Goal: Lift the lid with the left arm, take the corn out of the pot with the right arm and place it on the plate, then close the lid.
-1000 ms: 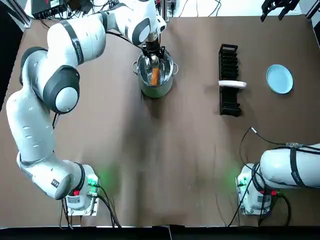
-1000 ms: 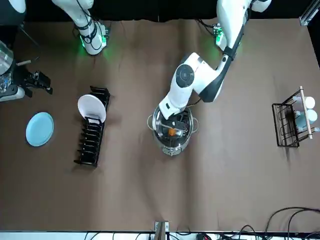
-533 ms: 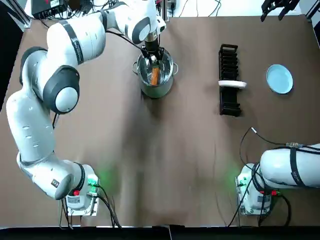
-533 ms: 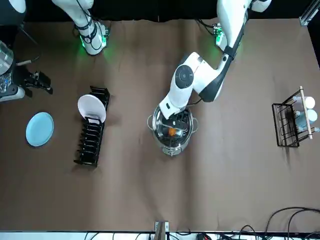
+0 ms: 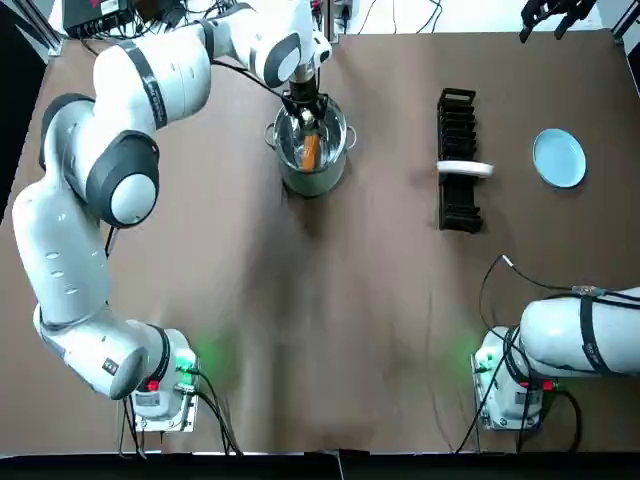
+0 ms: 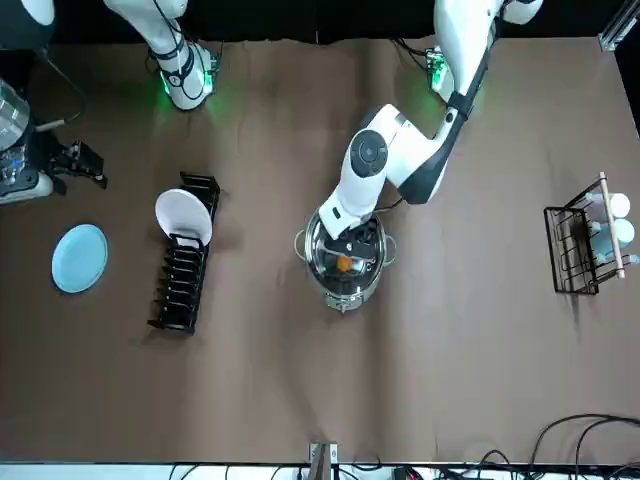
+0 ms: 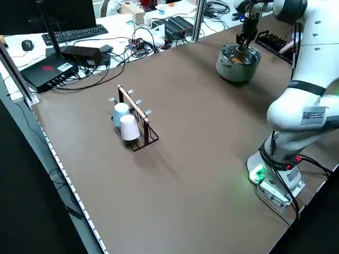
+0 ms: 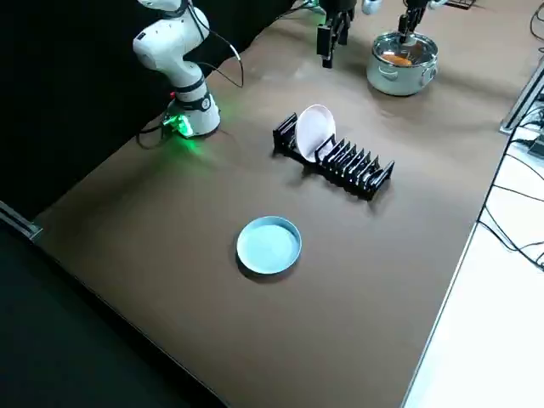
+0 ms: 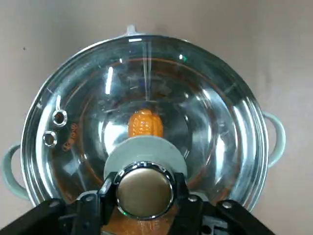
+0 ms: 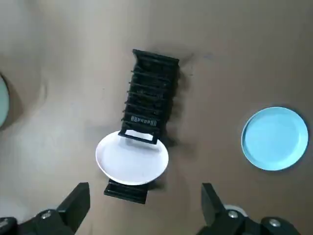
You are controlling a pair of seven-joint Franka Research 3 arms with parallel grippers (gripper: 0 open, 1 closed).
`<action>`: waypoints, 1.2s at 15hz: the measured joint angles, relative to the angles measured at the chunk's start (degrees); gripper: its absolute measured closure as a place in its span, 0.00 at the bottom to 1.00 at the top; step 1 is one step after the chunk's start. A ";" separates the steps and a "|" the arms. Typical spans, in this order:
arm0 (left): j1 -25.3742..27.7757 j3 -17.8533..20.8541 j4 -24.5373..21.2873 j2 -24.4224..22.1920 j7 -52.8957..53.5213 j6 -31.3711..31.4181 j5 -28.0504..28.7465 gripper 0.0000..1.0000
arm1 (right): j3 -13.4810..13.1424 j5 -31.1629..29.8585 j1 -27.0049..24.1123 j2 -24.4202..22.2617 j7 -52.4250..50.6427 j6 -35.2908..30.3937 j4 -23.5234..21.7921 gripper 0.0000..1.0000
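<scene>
A steel pot (image 5: 311,172) stands at the far middle of the table, with its glass lid (image 9: 205,117) sitting on it. Through the glass I see an orange corn cob (image 9: 145,124) lying inside (image 5: 310,150). My left gripper (image 9: 144,191) is directly over the pot (image 6: 352,235), shut on the lid's round metal knob (image 9: 145,190). A light blue plate (image 5: 558,157) lies flat at the far right of the table. My right gripper (image 10: 146,215) hangs open and high up over the table near its far right corner (image 5: 555,12), holding nothing.
A black dish rack (image 5: 458,160) with one white plate (image 5: 465,169) upright in it stands between the pot and the blue plate. A wire rack with one white cup and one light blue cup is on the robot's left side. Cables run along the table's far edge.
</scene>
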 joint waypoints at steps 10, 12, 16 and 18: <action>16.43 0.12 2.26 -11.70 -0.56 -13.01 -0.07 0.49 | 0.30 1.30 10.67 4.40 5.16 1.39 2.60 0.00; 21.77 0.13 2.24 -13.29 -0.49 -16.19 -0.07 0.49 | 0.34 1.32 14.69 7.40 11.78 1.62 4.98 0.00; 29.96 0.16 1.84 -13.82 -0.46 -18.59 -0.70 0.49 | 0.38 1.20 23.47 16.27 24.77 3.52 11.21 0.00; 32.34 0.16 1.19 -13.82 -0.46 -18.62 -0.92 0.49 | 0.35 1.16 26.93 20.38 31.41 7.63 12.96 0.00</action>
